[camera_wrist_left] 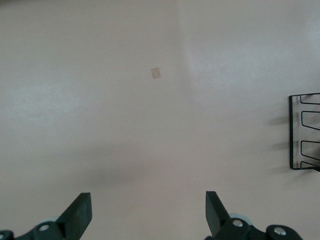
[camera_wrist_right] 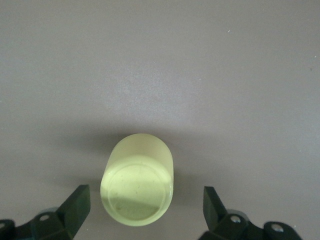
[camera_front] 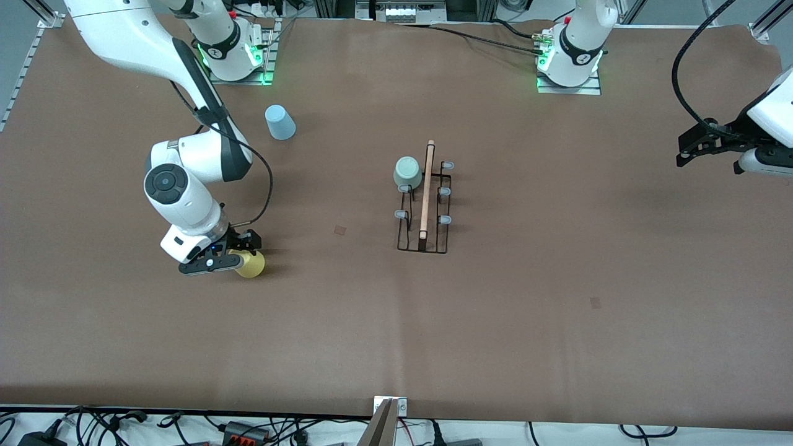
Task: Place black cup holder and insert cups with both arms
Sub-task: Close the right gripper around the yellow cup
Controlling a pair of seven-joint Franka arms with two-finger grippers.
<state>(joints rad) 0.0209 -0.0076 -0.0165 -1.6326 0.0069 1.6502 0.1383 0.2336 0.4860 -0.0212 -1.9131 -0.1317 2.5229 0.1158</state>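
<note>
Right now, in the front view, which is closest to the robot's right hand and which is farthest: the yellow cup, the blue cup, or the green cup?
1. Yellow cup: upside down between the open fingers of the right hand.
2. Blue cup: upside down on the table, nearer the right arm's base.
3. Green cup: on the black cup holder, mid-table.

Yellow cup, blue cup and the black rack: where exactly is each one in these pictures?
yellow cup (camera_wrist_right: 137, 182): right wrist view, on its rim.
blue cup (camera_front: 280, 122): front view, on its side wall.
black rack (camera_front: 426, 197): front view, on the table.
</note>
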